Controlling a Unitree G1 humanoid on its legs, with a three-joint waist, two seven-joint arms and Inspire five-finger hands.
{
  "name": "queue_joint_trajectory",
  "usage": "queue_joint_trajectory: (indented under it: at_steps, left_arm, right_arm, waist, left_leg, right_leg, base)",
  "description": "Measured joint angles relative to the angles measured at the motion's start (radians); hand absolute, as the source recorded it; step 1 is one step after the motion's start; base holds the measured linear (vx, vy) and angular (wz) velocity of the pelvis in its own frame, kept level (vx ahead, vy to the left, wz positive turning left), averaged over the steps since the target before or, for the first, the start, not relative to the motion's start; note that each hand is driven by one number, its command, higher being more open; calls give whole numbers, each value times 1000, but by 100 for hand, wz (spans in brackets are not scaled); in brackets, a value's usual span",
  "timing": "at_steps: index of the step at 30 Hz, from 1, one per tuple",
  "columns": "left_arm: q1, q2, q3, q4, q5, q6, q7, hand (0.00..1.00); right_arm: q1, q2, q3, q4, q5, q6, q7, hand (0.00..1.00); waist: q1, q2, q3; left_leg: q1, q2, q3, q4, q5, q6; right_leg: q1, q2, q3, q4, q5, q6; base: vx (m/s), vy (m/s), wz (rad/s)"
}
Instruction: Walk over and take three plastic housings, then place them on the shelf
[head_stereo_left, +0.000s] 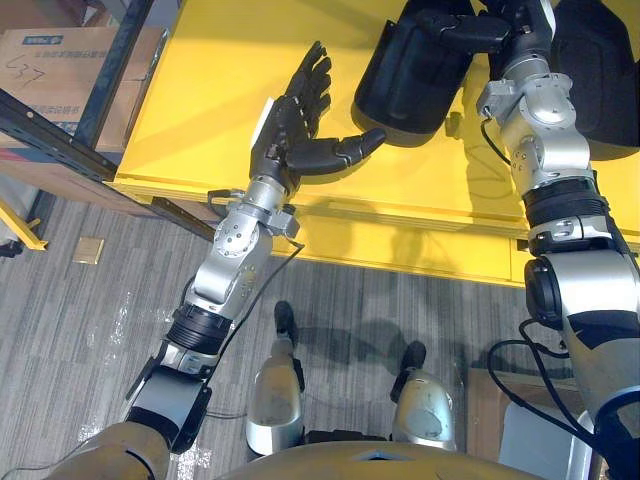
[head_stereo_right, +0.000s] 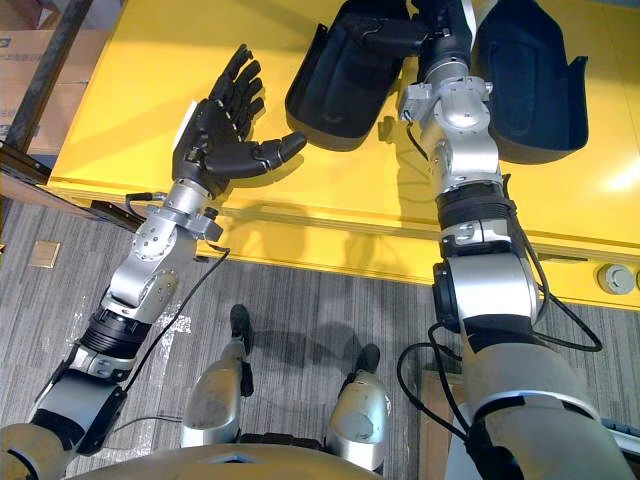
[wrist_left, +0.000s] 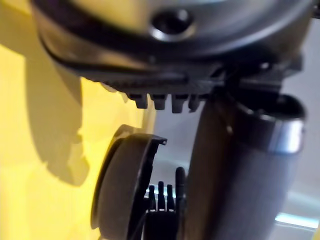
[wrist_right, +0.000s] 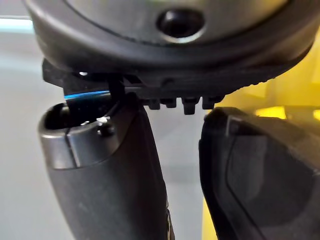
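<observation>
**benchrat:** So where are the housings at right now?

**g1_watcher:** I can see two black plastic ones, both lying on the yellow table (head_stereo_right: 330, 190). The left housing (head_stereo_right: 345, 80) and the right housing (head_stereo_right: 530, 85) sit side by side toward the far side. They're apart, and the right arm runs up between them.

**benchrat:** And the hands?

**g1_watcher:** The left hand (head_stereo_right: 215, 125) is spread wide over the table and holds nothing. Its fingers are straight and point far. The thumb sticks out to the right, with its tip just beside the left housing's near-left rim.

The right hand (head_stereo_right: 430, 30) is up at the far end, over the right part of the left housing. Its wrist view shows a housing wall close beside the thumb, but honestly I can't tell if it's gripping.

**benchrat:** Anything else around?

**g1_watcher:** There's a cardboard box (head_stereo_left: 60, 60) off to the far left, and a small grey disc (head_stereo_right: 615, 278) at the table's near right.
</observation>
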Motion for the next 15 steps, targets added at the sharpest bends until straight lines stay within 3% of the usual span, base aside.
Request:
queue_joint_trajectory:
  at_steps: [15]
  left_arm:
    - [-98,-6,0,123,-2,4,22,100]
  right_arm:
    - [-29,2,-1,22,-9,-16,-138,100]
  waist:
    - [-2,0,1]
  left_leg:
    - [-12,1,4,0,7,0]
  right_leg:
    - [-28,-4,9,28,-7,-1]
  base:
    - [0,-4,0]
